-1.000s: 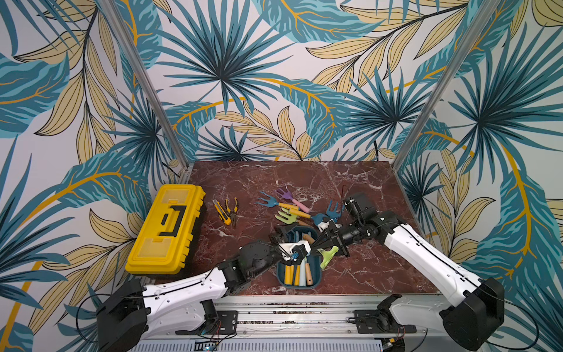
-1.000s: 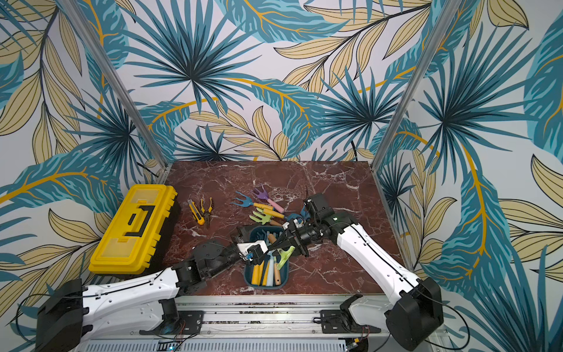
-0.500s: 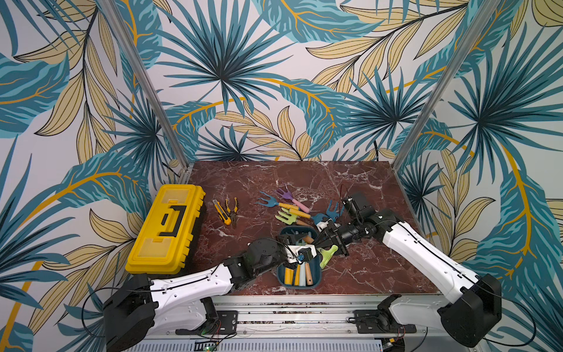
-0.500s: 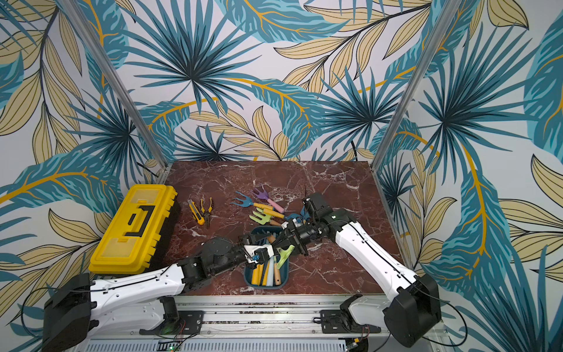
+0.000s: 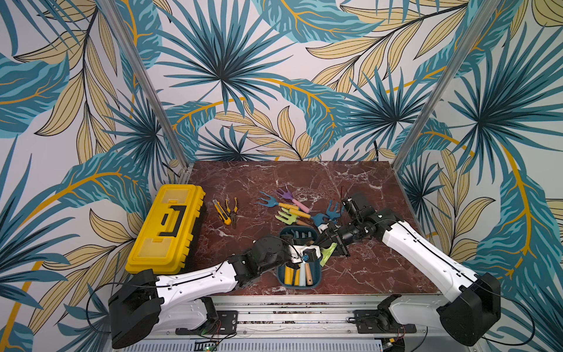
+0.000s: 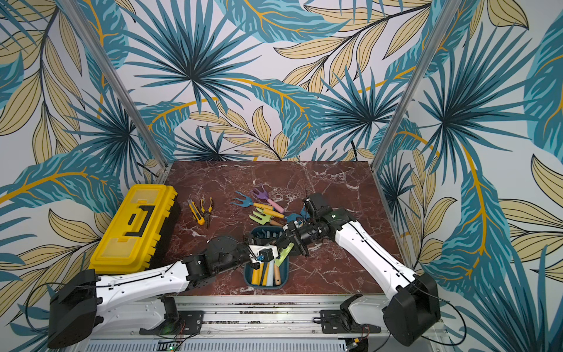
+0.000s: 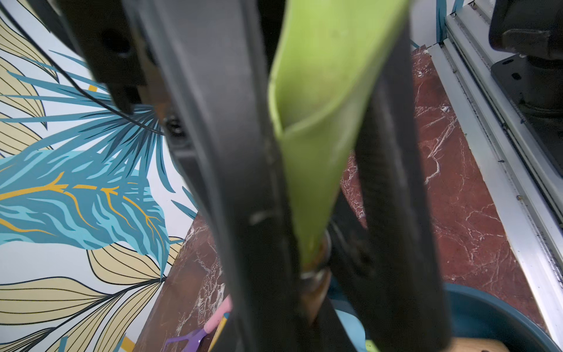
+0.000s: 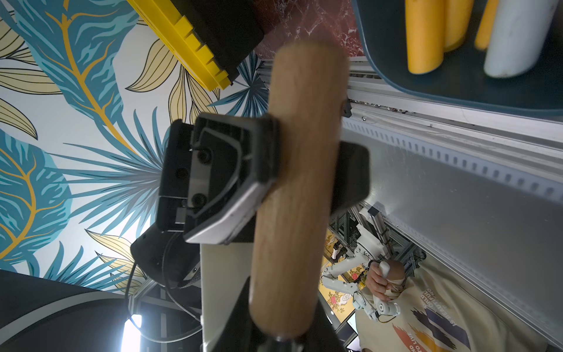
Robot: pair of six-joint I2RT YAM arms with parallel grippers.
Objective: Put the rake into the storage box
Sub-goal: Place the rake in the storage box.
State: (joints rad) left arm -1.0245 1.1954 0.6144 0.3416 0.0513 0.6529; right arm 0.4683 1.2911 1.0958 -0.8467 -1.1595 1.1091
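A green rake (image 5: pixel 328 253) (image 6: pixel 284 254) with a wooden handle (image 8: pixel 307 91) hangs over the far right part of the storage box (image 5: pixel 298 286) (image 6: pixel 265 286), a dark teal tray at the table's front. My right gripper (image 5: pixel 327 243) (image 8: pixel 283 341) is shut on the rake's neck. The green blade (image 7: pixel 316 122) lies between its black fingers (image 7: pixel 231 152). My left gripper (image 5: pixel 313 255) (image 8: pixel 304 176) is shut on the middle of the handle. Several tools with yellow, white and wooden handles lie in the box.
A yellow toolbox (image 5: pixel 167 228) stands at the left edge. A utility knife (image 5: pixel 221 211) and pliers (image 5: pixel 233 210) lie beside it. Loose blue (image 5: pixel 268 201), purple (image 5: pixel 286 193), green (image 5: pixel 286 217) and dark blue (image 5: pixel 332 210) rakes lie behind the box. The metal rail (image 5: pixel 289 304) runs along the front.
My left gripper has gone from open to shut on the rake's handle. The right gripper has kept its hold and hardly moved.
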